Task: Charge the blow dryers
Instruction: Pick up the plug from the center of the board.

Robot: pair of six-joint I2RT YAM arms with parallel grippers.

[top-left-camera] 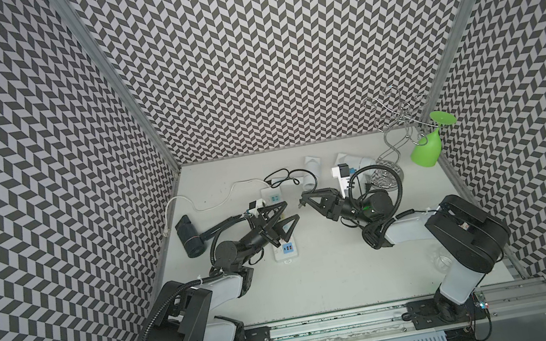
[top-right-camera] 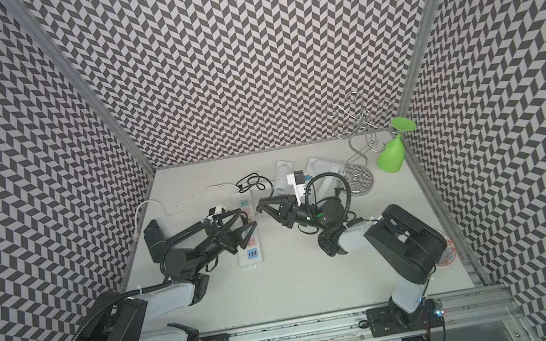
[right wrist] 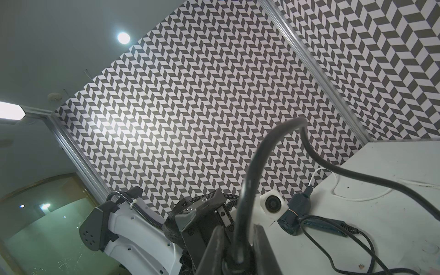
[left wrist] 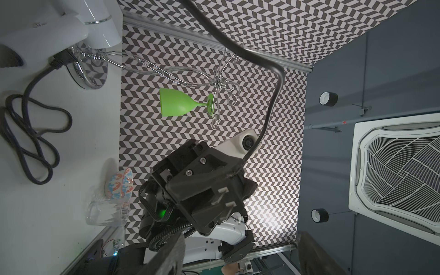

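My right gripper (top-left-camera: 306,199) (right wrist: 238,252) is shut on a black plug (left wrist: 225,196) whose two prongs point toward my left gripper. The plug's cord (left wrist: 273,95) arcs up and away behind it. My left gripper (top-left-camera: 291,210) (left wrist: 240,257) is open with nothing between its fingers. It hovers over the long white power strip (top-left-camera: 283,250), close to the plug. Two white blow dryers (top-left-camera: 312,168) (top-left-camera: 356,163) lie at the back in both top views. A black blow dryer (top-left-camera: 187,236) (right wrist: 297,214) lies at the left with its cord (right wrist: 333,247) trailing.
A wire glass rack (top-left-camera: 391,144) with a green plastic goblet (top-left-camera: 426,151) hanging on it stands at the back right. A clear glass (left wrist: 104,212) and a patterned dish (left wrist: 121,181) sit by the right wall. The strip's white cable (top-left-camera: 216,198) runs to the left wall.
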